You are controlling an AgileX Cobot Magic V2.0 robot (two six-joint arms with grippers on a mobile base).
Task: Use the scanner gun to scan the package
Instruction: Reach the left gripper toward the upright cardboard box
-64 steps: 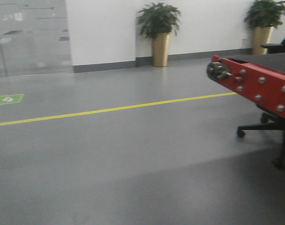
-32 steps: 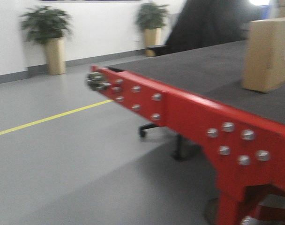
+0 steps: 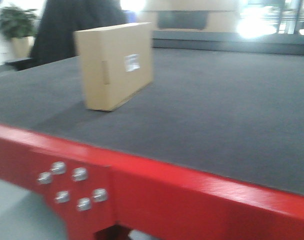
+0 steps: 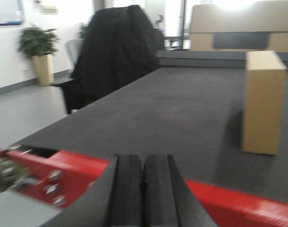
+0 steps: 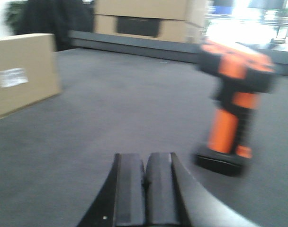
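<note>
Left hand (image 4: 143, 189): the 2 black fingers (image 4: 127, 189) are pressed together with nothing between them. The red bolted metal frame rail (image 4: 87, 172) of the dark grey felt tabletop (image 4: 182, 109) lies directly ahead of this hand, between it and the felt. The plain tan cardboard package (image 4: 262, 101) stands on edge on the felt, ahead and to the right of the left hand, well apart from it. Ahead and to the left, past the tabletop's far edge, a black jacket (image 4: 115, 52) hangs over a chair, near a potted plant (image 4: 37, 52).

Right hand (image 5: 145, 189): both fingers are also together and hold nothing. The orange and black pistol-shaped scanner gun (image 5: 234, 109) stands upright on its flat black foot, ahead and to the right of this hand, not touching it. The package lies ahead and to the left, its white barcode label (image 5: 11, 77) facing this hand. Beige cartons with a dark rectangular panel (image 5: 144, 19) stand far behind the tabletop.
</note>
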